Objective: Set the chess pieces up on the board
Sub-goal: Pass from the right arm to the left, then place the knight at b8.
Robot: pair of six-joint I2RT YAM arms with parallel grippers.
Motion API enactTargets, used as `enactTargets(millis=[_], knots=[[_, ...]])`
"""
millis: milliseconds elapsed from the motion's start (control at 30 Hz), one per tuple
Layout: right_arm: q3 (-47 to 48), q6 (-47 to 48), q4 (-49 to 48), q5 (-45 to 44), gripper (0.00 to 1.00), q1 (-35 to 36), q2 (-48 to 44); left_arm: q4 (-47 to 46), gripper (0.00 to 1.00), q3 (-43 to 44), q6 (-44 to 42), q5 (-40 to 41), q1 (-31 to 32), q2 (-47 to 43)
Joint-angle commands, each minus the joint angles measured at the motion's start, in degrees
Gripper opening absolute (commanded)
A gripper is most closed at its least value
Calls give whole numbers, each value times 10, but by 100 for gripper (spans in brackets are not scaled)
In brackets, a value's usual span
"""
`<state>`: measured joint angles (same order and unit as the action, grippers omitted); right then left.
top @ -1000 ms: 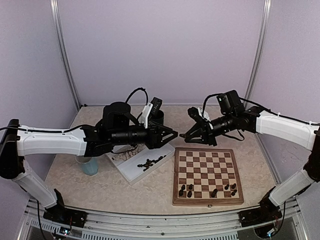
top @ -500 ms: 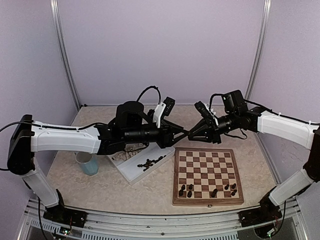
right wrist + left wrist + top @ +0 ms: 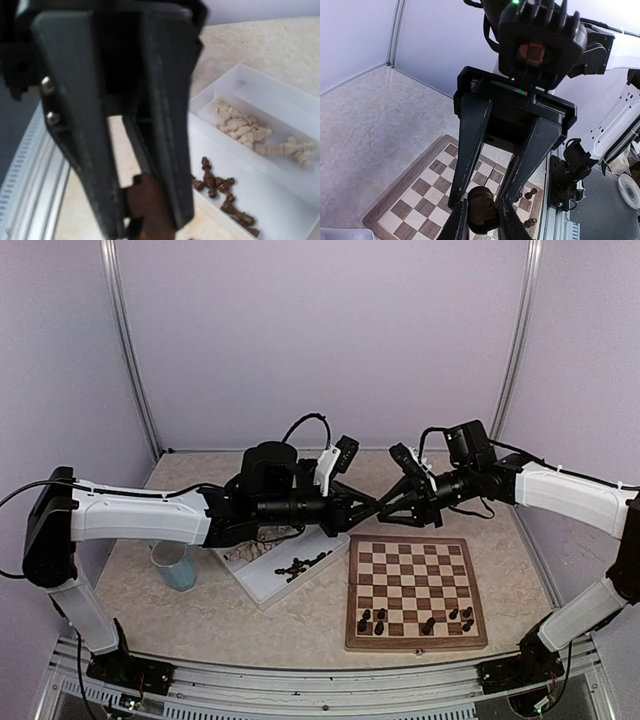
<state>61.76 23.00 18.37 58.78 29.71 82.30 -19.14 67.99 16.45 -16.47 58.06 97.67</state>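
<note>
Above the table, just beyond the board's (image 3: 415, 570) far left corner, my two grippers meet tip to tip. A dark brown chess piece (image 3: 482, 214) sits between the fingertips of my left gripper (image 3: 482, 227), which is shut on it. My right gripper (image 3: 145, 220) reaches in from the other side. Its fingers (image 3: 470, 150) flank the same piece (image 3: 150, 205), with some room to spare beside it. In the top view the left gripper (image 3: 374, 509) and right gripper (image 3: 388, 508) touch noses and hide the piece. Several dark pieces (image 3: 378, 620) stand on the board's near rows.
A white two-compartment tray (image 3: 262, 585) lies left of the board. It holds loose dark pieces (image 3: 220, 192) in one half and beige pieces (image 3: 255, 132) in the other. A blue cup (image 3: 178, 568) stands at the tray's left. Cables hang behind both wrists.
My left arm has stretched to the right until its gripper met the right gripper, and its jaws have narrowed onto the piece. The right arm has barely moved.
</note>
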Motion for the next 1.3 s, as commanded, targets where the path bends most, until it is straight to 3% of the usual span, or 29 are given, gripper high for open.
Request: enactTargets(millis=[0, 67, 133, 200, 300, 400, 567, 833, 1267], knots=[[-3, 48, 46, -21, 37, -23, -15, 25, 17, 40, -15, 14, 9, 13], [1, 99, 101, -58, 48, -48, -19, 56, 17, 61, -33, 28, 19, 17], [-5, 146, 137, -92, 52, -95, -20, 89, 17, 83, -52, 37, 30, 25], [-13, 168, 154, -64, 53, -170, -20, 113, 17, 103, -67, 38, 41, 34], [-14, 159, 156, -15, 54, -284, -16, 152, 17, 150, -91, 35, 60, 64], [-27, 93, 110, -17, 55, -344, -19, 209, 17, 205, -121, 27, 85, 106], [-76, 36, 30, -59, 56, -350, -54, 332, 16, 346, -181, 31, 129, 201], [-71, 31, 30, -68, 57, -350, -52, 443, 16, 507, -226, 40, 174, 339], [-71, 37, 45, -53, 57, -349, -36, 480, 17, 605, -239, 91, 216, 445]])
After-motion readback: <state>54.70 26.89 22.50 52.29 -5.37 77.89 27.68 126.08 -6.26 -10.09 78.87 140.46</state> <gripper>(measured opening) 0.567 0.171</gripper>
